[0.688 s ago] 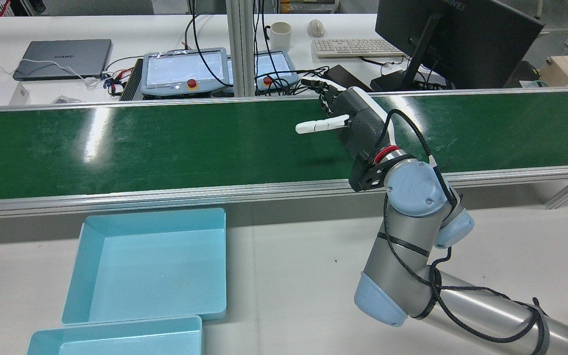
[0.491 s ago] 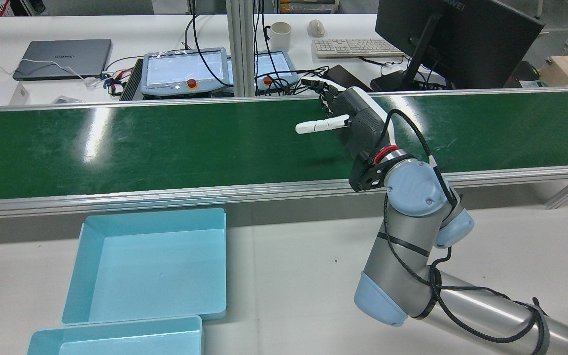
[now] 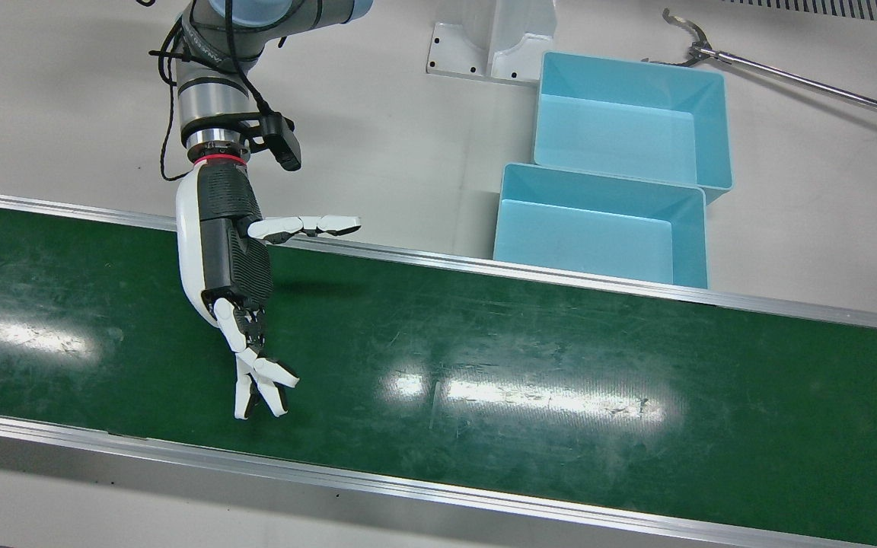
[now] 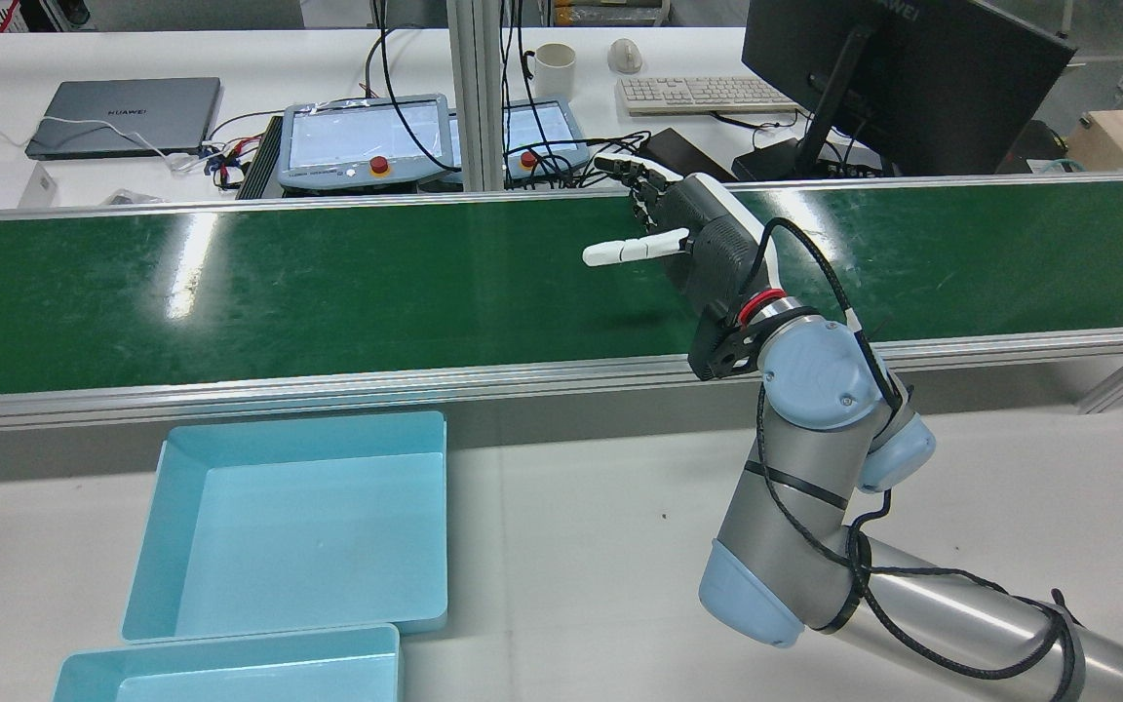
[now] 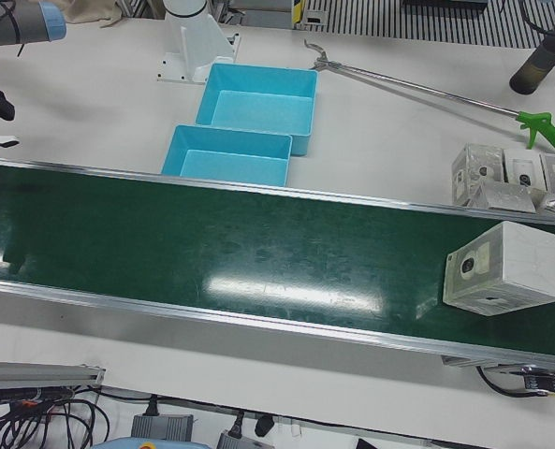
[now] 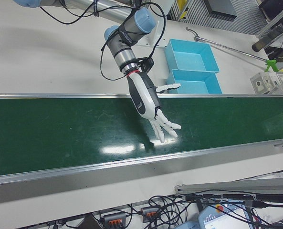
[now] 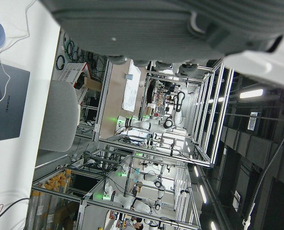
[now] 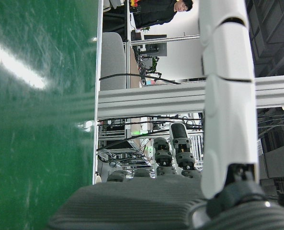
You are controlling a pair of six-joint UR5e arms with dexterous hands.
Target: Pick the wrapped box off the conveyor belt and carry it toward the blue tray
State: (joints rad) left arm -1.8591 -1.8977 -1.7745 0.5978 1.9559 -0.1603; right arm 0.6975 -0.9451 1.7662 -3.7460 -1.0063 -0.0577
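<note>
Nearest the operators' side, the green conveyor belt [image 5: 258,253] carries the wrapped box [image 5: 506,268] far out toward the end before the robot's left arm, a white box with a dark round mark on the face toward the camera, resting on the belt and touched by nothing. Above the belt's other half hangs the right robot hand [image 3: 229,262], fingers [image 3: 256,377] spread and holding nothing, thumb stuck out sideways, well apart from the box. Beyond the belt, on the pale worktop [image 3: 408,129], two blue trays [image 3: 602,228] sit touching one another; the left robot hand's own camera shows its grey palm and a white finger, and the hand is spread and holding nothing.
</note>
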